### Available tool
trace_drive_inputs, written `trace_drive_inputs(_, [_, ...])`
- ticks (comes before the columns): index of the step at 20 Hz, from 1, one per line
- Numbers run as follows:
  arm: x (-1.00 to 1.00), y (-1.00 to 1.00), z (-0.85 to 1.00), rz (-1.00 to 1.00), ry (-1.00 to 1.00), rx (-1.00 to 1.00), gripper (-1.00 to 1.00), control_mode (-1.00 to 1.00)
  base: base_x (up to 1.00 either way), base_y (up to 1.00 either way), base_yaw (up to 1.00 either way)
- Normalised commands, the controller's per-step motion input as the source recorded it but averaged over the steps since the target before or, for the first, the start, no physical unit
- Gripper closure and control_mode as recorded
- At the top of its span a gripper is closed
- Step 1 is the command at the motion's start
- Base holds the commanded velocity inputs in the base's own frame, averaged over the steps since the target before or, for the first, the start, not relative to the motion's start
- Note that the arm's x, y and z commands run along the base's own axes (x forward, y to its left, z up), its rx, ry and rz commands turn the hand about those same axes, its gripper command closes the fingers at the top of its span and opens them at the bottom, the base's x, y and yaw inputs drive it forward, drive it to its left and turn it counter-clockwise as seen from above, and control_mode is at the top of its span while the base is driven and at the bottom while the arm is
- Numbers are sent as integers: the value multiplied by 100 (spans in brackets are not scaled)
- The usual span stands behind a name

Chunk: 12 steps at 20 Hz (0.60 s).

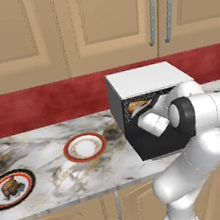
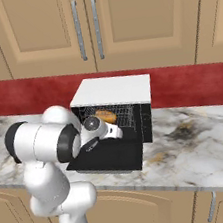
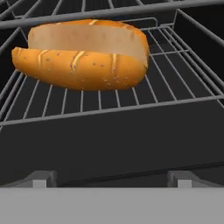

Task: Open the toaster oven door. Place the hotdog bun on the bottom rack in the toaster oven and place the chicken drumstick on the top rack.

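Marble counter point(image 1: 50, 162) along the red backsplash, with the toaster oven point(image 2: 113, 90) standing on it, white top up. Toaster oven door point(image 2: 107, 157) swung fully down, lying flat toward the robot. Inside, hotdog bun point(image 3: 83, 54) resting on a wire rack point(image 3: 109, 105), lying across the wires and well clear of the front bar; seemingly the upper rack, though which of the two shelves cannot be told for sure from here. Gripper point(image 3: 111, 179) just inside the oven mouth, fingertips point(image 3: 41, 178) spread wide with nothing between them, bun apart from both. Far off on the counter's left, chicken drumstick point(image 1: 10, 187) sitting on a dark-rimmed plate point(image 1: 22, 175); an orange-rimmed plate point(image 1: 85, 147) between it and the oven.

Risks, judged from this layout: clipping the rack's front bar or the oven's top on withdrawal, if lifted before backing out; nudging the bun off its spot with a spread finger; knocking the lowered door with the forearm while swinging left. Later, dropping the lumpy drumstick through a poor pinch on its uneven surface, or sliding it onto the same shelf as the bun, given how alike the two grids look.
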Motion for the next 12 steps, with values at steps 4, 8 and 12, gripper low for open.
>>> trace_drive_inputs(4, [-23, -18, 62, 5, 4, 0, -100, -100, 0, 0, 0])
trace_drive_inputs(8, [-15, -13, 71, 10, 9, 0, -100, -100, 0, 0, 0])
trace_drive_inputs(12, [-2, -7, 81, 17, 18, -2, -100, -100, 0, 0, 0])
